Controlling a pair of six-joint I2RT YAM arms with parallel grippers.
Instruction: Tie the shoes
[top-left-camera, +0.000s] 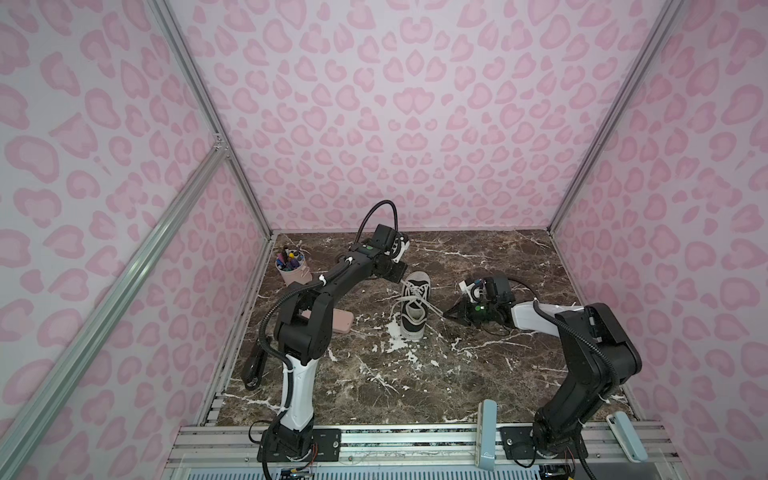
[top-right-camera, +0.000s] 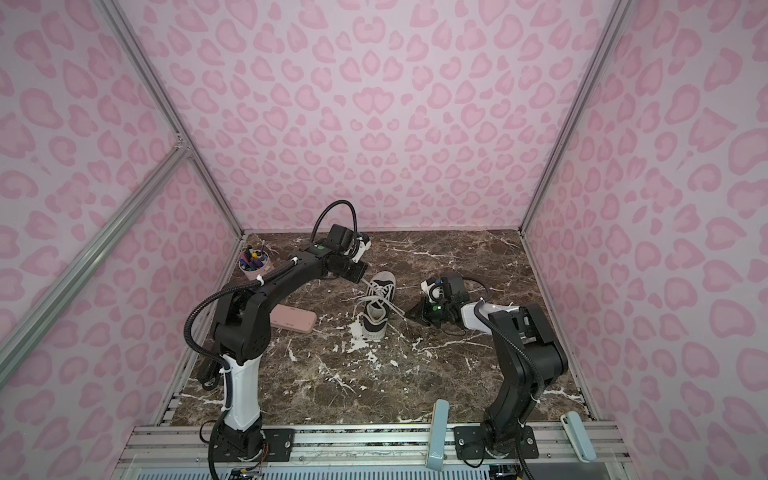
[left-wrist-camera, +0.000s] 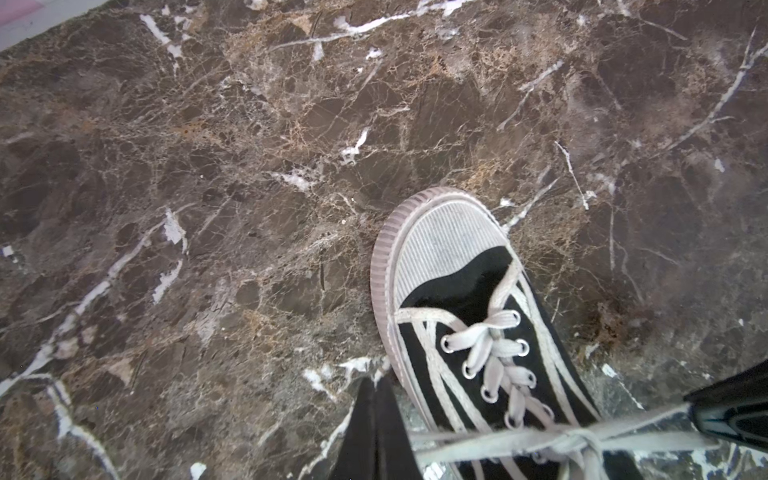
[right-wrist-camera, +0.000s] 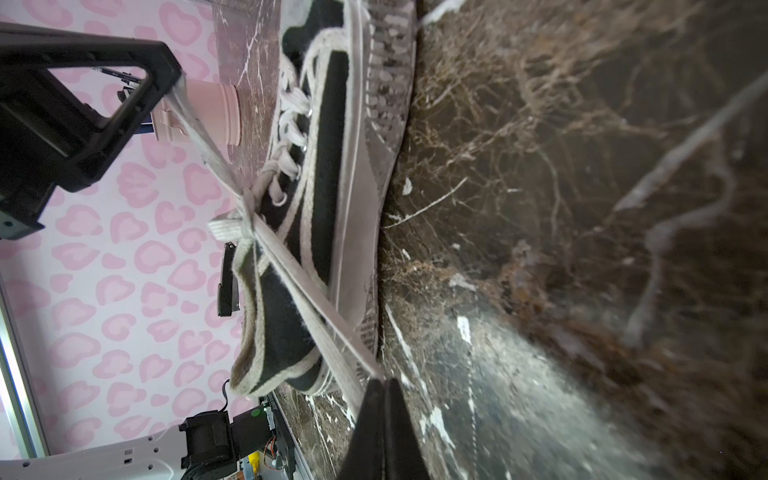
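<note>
— Where are your hands sitting right now?

— I'm holding the left hand (top-left-camera: 402, 278) fully closed, pinching one lace end just beside the front part of the shoe. The right hand (top-left-camera: 445, 312) is clamped just as tightly on the other end. It is hovering low over the tabletop (top-left-camera: 478, 374), near the heel side.

— Why on opposite sides?

— I'm drawing the two strands away from each other. The laces (left-wrist-camera: 498, 446) are running taut from each hand to one crossing, the knot (right-wrist-camera: 249, 208), which is sitting over the upper lacing. I'm judging that this outward pull is what is cinching it down.

— And the shoe itself?

— The shoe (top-left-camera: 413, 309) is standing on its sole near the middle of the tabletop, between my hands, with its toe pointing toward the back wall (top-left-camera: 415, 124). Nothing is pinning it, so I'm thinking that uneven tension could drag or tip it.

— Is that a finished bow?

— I'm making out one tight crossing. I can't tell whether a loop is forming beside it, so I'm treating the bow as not yet done.

— Anything crowding you?

— The pink case (top-left-camera: 338, 322) and the pen cup (top-left-camera: 293, 270) are lying well apart, off to the left.
</note>
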